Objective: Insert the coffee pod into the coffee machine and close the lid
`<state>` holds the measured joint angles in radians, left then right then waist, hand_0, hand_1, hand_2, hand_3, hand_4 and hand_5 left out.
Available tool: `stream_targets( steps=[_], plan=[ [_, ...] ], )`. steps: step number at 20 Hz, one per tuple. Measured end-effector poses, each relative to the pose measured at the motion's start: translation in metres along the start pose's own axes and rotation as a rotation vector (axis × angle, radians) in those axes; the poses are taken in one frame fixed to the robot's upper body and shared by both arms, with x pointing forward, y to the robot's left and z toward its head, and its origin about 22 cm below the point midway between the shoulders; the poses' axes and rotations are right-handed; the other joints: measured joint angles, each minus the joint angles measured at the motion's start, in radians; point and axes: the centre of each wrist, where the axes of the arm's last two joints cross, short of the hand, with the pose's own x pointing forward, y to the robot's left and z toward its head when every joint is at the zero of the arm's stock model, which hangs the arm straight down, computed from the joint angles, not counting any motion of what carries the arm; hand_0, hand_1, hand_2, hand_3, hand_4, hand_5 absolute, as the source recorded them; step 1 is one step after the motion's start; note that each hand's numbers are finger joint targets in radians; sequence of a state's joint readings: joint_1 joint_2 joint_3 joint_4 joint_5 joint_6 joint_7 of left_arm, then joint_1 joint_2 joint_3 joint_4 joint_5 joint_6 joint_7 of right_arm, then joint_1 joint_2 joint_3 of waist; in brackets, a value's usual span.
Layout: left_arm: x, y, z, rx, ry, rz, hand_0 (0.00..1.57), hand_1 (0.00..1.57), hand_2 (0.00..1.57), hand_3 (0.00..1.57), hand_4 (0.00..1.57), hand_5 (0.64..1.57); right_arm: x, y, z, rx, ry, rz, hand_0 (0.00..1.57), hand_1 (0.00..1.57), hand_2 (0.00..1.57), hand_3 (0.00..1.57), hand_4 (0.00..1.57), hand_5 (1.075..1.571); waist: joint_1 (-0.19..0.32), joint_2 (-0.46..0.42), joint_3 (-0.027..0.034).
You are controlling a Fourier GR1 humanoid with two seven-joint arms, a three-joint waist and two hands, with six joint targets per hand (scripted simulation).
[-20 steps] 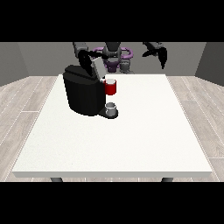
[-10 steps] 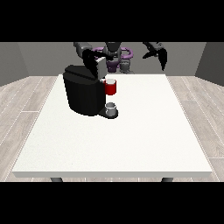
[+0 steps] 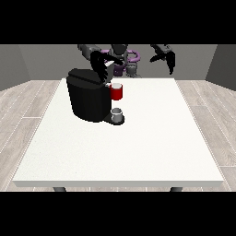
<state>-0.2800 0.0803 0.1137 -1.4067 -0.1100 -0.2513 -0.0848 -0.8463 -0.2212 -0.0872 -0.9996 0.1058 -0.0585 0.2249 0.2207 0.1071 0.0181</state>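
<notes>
Black and boxy, the coffee machine (image 3: 90,99) is sitting on the left half of the white desk (image 3: 138,147), toward the far edge. Just above its top, the robot hand at the view's left (image 3: 99,69) is hanging with its fingers pointing downward over the lid area; whether those fingers are curled or straight, and whether they are holding anything, I cannot tell. A red part (image 3: 117,92) is showing at the machine's front right, and it may be the coffee pod, though that is unclear. Below it a small grey cup (image 3: 117,114) is standing on the machine's base. Further right, the robot hand at the view's right (image 3: 167,57) is hovering above the desk's far edge, fingers drooping relaxed, holding nothing.
</notes>
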Motion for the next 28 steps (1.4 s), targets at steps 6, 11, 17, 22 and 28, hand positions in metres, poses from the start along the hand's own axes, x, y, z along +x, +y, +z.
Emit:
stream_targets(
  steps=[6, 11, 17, 22, 28],
  plan=[
    [0.008, -0.006, -0.009, -0.039, -0.040, -0.009, 0.00, 0.00, 0.00, 0.00, 0.40, 1.571, 0.024, -0.022, -0.002, -0.066, 0.018, 0.084, 0.00, 0.00, 0.00, 0.00, 0.16, 1.571, 0.059, 0.037, 0.0075],
    [0.017, -0.013, -0.019, -0.074, -0.090, -0.008, 0.00, 0.00, 0.00, 0.00, 0.44, 1.571, 0.043, -0.038, 0.003, -0.123, 0.052, 0.090, 0.00, 0.00, 0.00, 0.00, 0.09, 1.571, 0.099, 0.069, 0.0136],
    [0.029, -0.016, -0.031, -0.125, -0.130, -0.017, 0.00, 0.00, 0.00, 0.00, 0.42, 1.571, 0.073, -0.066, 0.011, -0.195, 0.069, 0.125, 0.00, 0.00, 0.00, 0.00, 0.00, 1.571, 0.164, 0.117, 0.0225],
    [0.039, -0.026, -0.042, -0.169, -0.177, -0.007, 0.00, 0.00, 0.00, 0.00, 0.00, 1.571, 0.095, -0.089, 0.018, -0.248, 0.034, 0.184, 0.00, 0.00, 0.00, 0.00, 0.00, 1.571, 0.226, 0.162, 0.0269],
    [0.058, -0.037, -0.055, -0.232, -0.234, -0.016, 0.00, 0.00, 0.00, 0.00, 0.30, 1.571, 0.132, -0.077, 0.022, -0.220, -0.146, 0.130, 0.00, 0.00, 0.00, 0.00, 0.00, 1.571, 0.326, 0.223, 0.0085]
  ],
)
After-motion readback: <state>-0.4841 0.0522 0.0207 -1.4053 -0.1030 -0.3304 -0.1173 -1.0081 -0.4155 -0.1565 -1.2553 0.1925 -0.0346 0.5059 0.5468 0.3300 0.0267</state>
